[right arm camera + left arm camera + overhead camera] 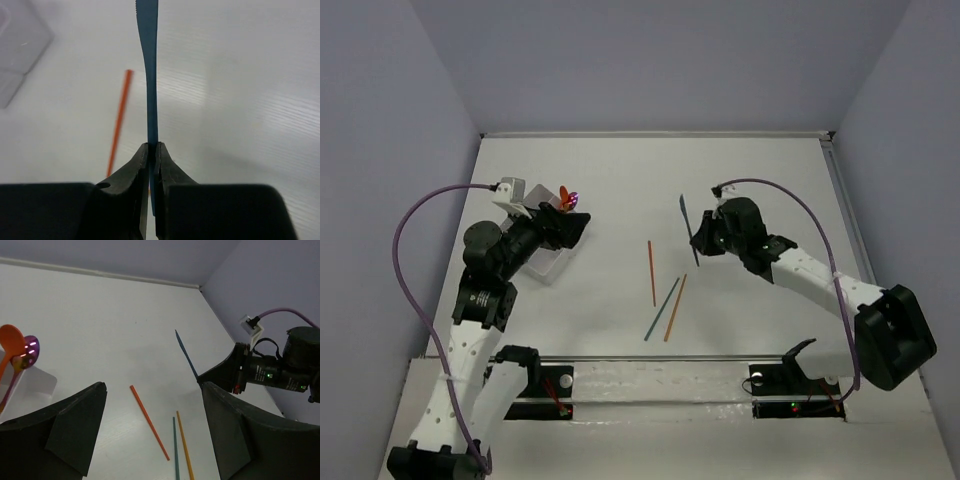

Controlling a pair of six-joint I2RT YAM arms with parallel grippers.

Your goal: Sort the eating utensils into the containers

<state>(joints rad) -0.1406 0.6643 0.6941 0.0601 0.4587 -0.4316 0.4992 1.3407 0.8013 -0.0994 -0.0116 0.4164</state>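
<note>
right gripper (152, 150) jaws together, clamped on the blue utensil (149, 75): flat, serrated at the far tip. Grip is near 1 end, so most of its length sticks out past the fingertips. Top view: it sits right of centre, pointing away from the arm bases

left gripper (154, 387) jaws wide apart, nothing between them, sitting at the tray (552, 265) on the left side. 2 pieces stand out of the tray's far end, touching: orange spoon (12, 340) and shiny purple piece (29, 351)

3 sticks lie on the table (760, 180) between the 2 grippers: red stick (652, 272), teal stick (661, 309), orange stick (675, 307). Teal and orange are just beside each other, closest at their far ends. Red is apart on their left. All 3 are well apart from the tray
</note>
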